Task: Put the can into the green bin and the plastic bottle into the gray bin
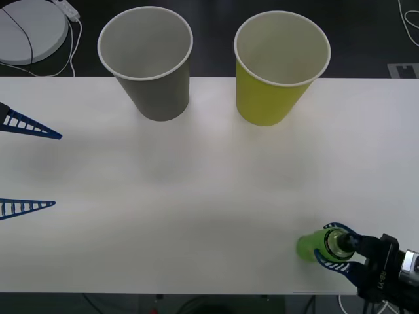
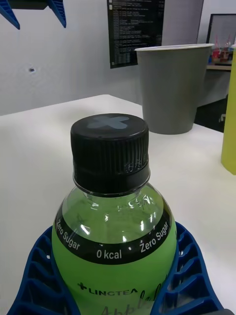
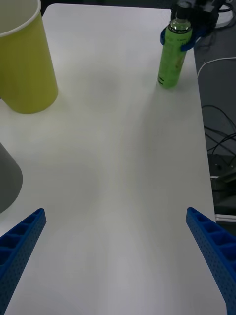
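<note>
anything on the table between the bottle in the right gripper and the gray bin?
Nothing: in the front view, bare white table runs from the plastic bottle, gripped by the right gripper, to the gray bin. The green bin stands off that line.

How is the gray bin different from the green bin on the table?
The gray bin is gray outside; the green bin is yellow-green. In the front view the gray bin stands to the robot's left and the green bin to the right, nearer the side where the right gripper holds the plastic bottle. Both are upright, tapered, white inside, with white rims.
</note>
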